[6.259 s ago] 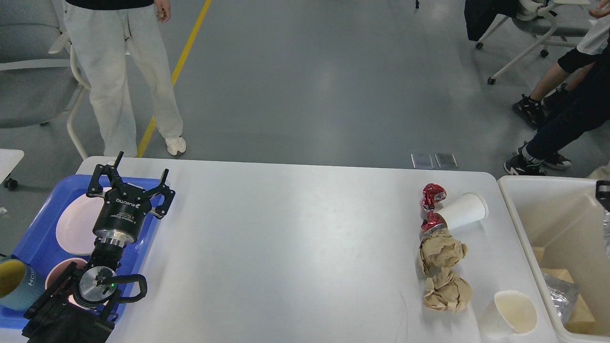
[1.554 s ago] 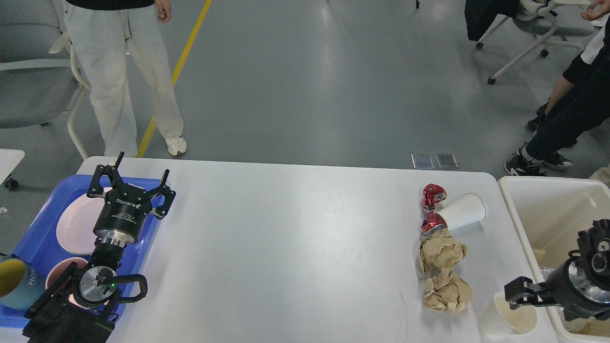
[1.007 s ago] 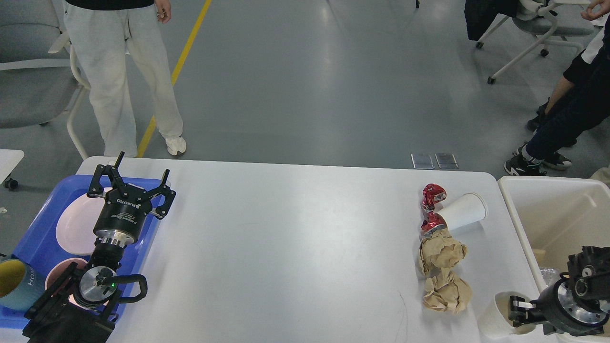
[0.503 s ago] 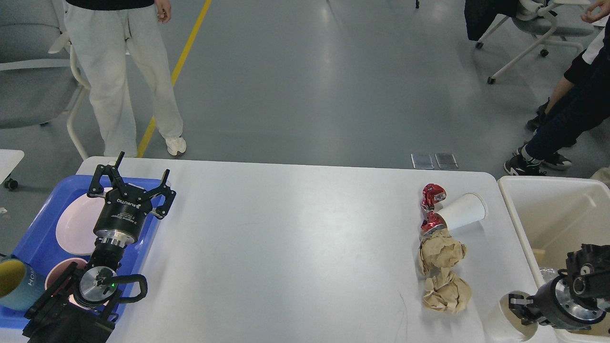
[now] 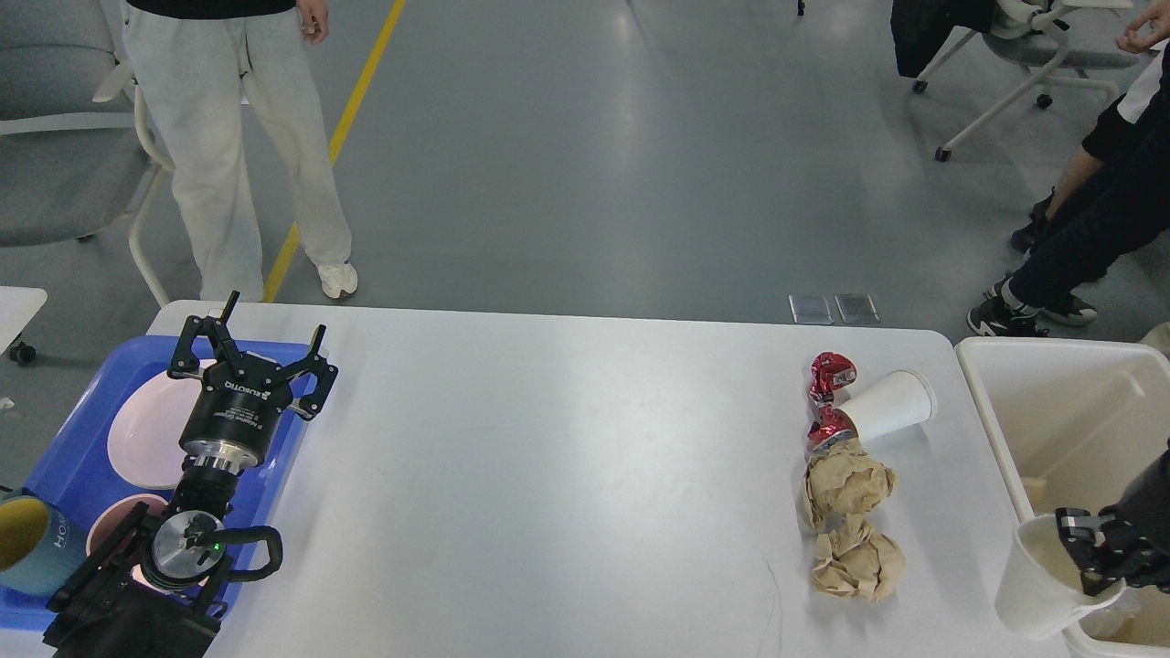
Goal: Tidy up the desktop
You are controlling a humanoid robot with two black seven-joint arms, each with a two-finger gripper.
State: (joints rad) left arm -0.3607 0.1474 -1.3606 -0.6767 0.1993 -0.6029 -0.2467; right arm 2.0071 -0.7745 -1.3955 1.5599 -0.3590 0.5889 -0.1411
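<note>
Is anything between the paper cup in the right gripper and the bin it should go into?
Nothing visible blocks it. The right gripper holds the paper cup by its rim, lifted at the desktop edge and overlapping the near wall of the cream bin, whose open interior lies just beyond.

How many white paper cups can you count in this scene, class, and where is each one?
2. One paper cup lies on its side on the desktop beside the red wrappers. The other cup is held by the right gripper at the bin's edge. The bin may hide others.
</note>
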